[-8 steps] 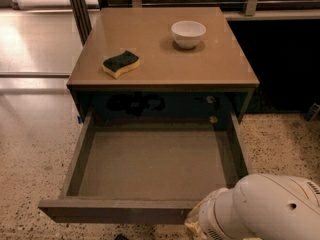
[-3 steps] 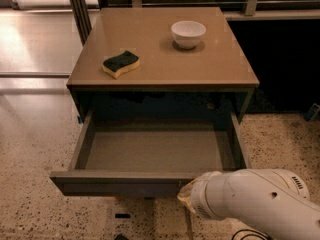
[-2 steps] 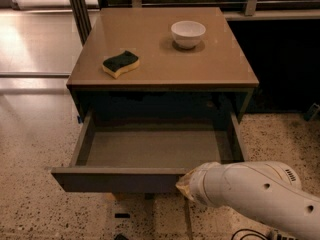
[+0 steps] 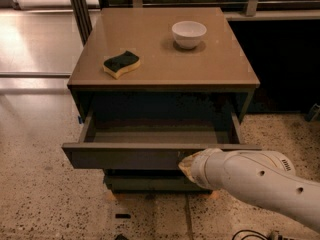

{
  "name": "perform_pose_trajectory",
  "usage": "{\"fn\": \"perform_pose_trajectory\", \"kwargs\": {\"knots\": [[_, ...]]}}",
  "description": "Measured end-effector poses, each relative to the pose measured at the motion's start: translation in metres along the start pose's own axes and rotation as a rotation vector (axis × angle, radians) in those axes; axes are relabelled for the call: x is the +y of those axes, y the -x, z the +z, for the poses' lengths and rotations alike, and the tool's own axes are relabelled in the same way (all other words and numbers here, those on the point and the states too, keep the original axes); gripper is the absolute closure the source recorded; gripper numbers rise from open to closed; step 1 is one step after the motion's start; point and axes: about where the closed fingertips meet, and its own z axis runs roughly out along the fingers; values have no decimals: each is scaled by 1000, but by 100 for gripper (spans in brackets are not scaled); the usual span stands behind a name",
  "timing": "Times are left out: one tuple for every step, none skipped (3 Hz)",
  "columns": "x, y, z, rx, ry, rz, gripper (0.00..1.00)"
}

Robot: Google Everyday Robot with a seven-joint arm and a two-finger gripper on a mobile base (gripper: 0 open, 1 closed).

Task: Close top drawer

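now tool (image 4: pixel 187 165) at top drawer (image 4: pixel 125 156) front

Smooth, slightly glossy tan worktop (image 4: pixel 160 69); glazed white bowl (image 4: pixel 189 34); matt dark grey-olive top drawer (image 4: pixel 125 156), the pale gripper (image 4: pixel 186 165) at its front.

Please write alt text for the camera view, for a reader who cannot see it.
The gripper on a white arm is at the front panel of the partly open top drawer. A white bowl and a sponge sit on the cabinet top.
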Motion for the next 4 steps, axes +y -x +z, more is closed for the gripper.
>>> {"fn": "perform_pose_trajectory", "kwargs": {"knots": [[0, 1, 1, -2, 0, 1, 100], [-10, 6, 10, -27, -8, 14, 100], [-26, 9, 27, -41, -11, 33, 100], [-51, 7, 60, -41, -24, 55, 100]]}}
